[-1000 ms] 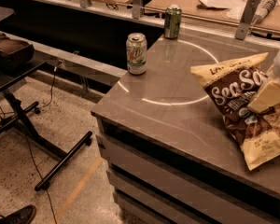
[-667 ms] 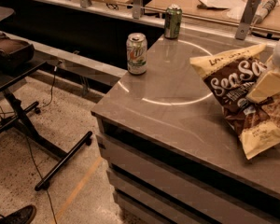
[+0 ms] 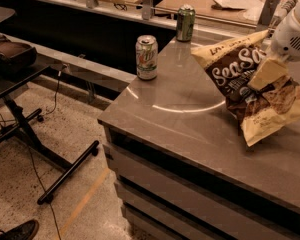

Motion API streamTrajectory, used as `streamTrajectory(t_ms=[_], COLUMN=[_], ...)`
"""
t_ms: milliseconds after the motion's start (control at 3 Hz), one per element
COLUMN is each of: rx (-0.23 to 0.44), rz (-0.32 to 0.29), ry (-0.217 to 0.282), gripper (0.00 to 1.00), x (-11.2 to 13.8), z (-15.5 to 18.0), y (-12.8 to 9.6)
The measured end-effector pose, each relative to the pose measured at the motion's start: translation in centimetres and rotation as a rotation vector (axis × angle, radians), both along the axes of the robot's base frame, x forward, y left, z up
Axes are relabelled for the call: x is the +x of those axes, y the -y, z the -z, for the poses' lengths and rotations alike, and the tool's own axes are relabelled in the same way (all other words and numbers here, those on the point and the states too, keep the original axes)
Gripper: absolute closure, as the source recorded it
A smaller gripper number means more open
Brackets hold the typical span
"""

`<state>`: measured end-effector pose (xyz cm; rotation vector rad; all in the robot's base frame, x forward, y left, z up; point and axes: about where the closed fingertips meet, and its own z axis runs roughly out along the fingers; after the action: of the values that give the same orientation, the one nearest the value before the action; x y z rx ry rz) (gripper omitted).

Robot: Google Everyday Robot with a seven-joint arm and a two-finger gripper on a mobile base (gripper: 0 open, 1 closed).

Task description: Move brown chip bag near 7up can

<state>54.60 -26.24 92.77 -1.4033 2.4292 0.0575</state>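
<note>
The brown chip bag [image 3: 233, 73], dark brown with cream-yellow ends and white "Sea Salt" lettering, hangs tilted at the right, its lower end just above the grey counter [image 3: 180, 124]. My gripper [image 3: 266, 74], below the white arm [image 3: 293, 31], is shut on the bag's middle. The 7up can [image 3: 146, 57], silver-white with a green logo, stands upright near the counter's left edge, well to the left of the bag.
A dark green can [image 3: 185, 22] stands upright at the counter's back edge, behind the 7up can. The counter's left and front edges drop to the floor. A black stand [image 3: 25, 129] and cables are on the floor to the left.
The bag has been lifted off the counter in my gripper and has moved up and a little away from the front edge. The cans have not moved.
</note>
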Motion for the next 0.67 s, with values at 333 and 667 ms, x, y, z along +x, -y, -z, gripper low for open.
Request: streamTrajectory(t_ms=[333,667], rx=[0.011,0.065], rz=[-0.011,-0.009], ry=[-0.005,-0.009], gripper=[1.00,1.00], x=[2.4,4.5], z=[0.4,1.0], y=[-0.9,-1.8])
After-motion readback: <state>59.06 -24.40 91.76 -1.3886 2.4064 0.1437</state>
